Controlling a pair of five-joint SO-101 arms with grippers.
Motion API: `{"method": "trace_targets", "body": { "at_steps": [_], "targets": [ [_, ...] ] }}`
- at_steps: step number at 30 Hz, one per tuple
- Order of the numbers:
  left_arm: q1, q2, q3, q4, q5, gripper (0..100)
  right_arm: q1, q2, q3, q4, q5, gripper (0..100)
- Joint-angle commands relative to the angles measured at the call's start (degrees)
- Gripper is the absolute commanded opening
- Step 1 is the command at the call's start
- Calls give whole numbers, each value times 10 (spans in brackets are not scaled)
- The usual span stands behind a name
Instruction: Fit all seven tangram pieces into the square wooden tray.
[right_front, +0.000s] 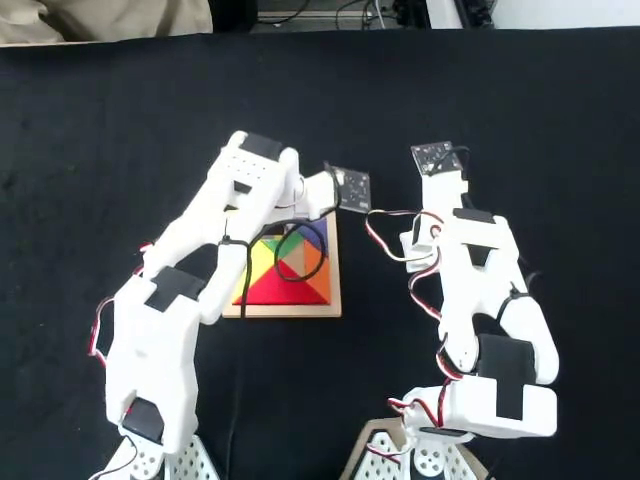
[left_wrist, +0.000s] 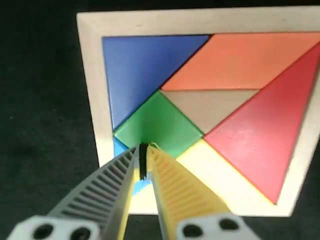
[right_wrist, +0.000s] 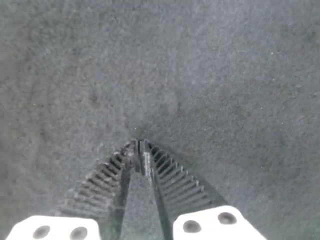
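Note:
The square wooden tray (left_wrist: 90, 75) lies on black cloth with coloured pieces packed inside. A large blue triangle (left_wrist: 140, 70), an orange parallelogram (left_wrist: 240, 60), a tan triangle (left_wrist: 210, 105), a green square (left_wrist: 157, 125), a large red triangle (left_wrist: 260, 130) and a yellow triangle (left_wrist: 220, 175) lie flat and flush. My left gripper (left_wrist: 142, 159) is shut, its tips down at the green square's corner over a small light-blue triangle (left_wrist: 119, 147) that it partly hides. My right gripper (right_wrist: 137, 145) is shut over bare cloth, holding nothing.
In the high view the left arm (right_front: 240, 210) leans over the tray (right_front: 335, 295) and covers its far left corner. The right arm (right_front: 470, 260) stands well to the tray's right. Black cloth (right_front: 520, 110) spreads all around.

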Motion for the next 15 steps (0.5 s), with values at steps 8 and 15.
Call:
{"method": "trace_targets", "body": {
  "at_steps": [8,15],
  "targets": [
    [-73,-14,-43,18,5,30,4,-20,-2,-10,5,11],
    [-51,34,-46,17,11,30,4,-20,-1,-10,5,11]
  ]
}}
